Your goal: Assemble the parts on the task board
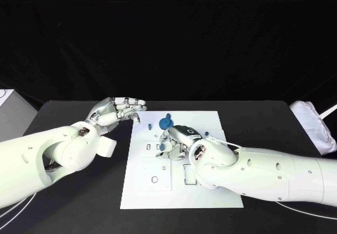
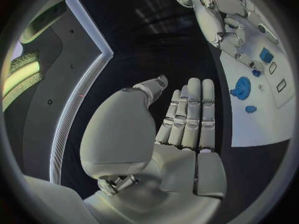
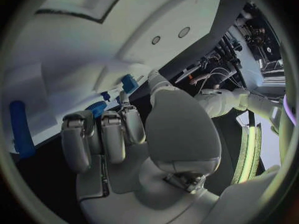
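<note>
Several small blue parts (image 1: 165, 122) on the task board (image 1: 211, 195) look light, rigid and slippery, so we would pinch their edges; our left hand (image 1: 116, 111) hangs empty and spread, while our right hand (image 1: 177, 142) curls over the board, its grip unclear.

The left hand (image 1: 116, 111) is held up, fingers straight and together, holding nothing. The right hand (image 1: 178, 141) points down, fingers curled.

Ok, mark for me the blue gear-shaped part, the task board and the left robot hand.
blue gear-shaped part (image 1: 165, 122): head view, on its round face.
task board (image 1: 144, 192): head view, on bare white plate near its front left corner.
left robot hand (image 1: 116, 111): head view, on the back of the hand.
</note>
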